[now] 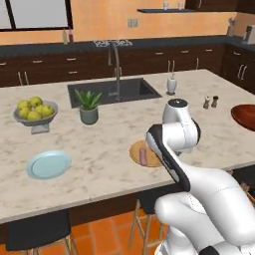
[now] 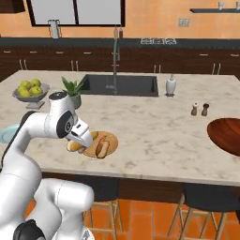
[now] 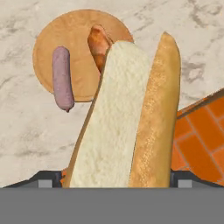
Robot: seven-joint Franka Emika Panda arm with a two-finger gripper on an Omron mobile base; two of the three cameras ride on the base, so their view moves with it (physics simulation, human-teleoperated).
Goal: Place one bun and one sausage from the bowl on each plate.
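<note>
The gripper point(image 3: 116, 186) has its jaws spread wide around a long split bread bun point(image 3: 127, 118), held above the near edge of the round tan wooden plate point(image 3: 76, 52). That plate already carries a pinkish sausage point(image 3: 62, 78) on its left side and an orange-brown sausage point(image 3: 98, 41) toward the far side.

The round pale blue plate point(image 1: 48, 164) sits well to the left, bare. The wide dark red-brown wooden bowl point(image 2: 227, 135) is at the far right of the marble island counter point(image 2: 159, 140).

Risks:
- The bun hangs partly past the counter's near edge, so releasing here could drop it to the floor.
- Two sausages sit on one plate; one likely belongs on the blue plate.
- The bun could land on a sausage and roll.
</note>
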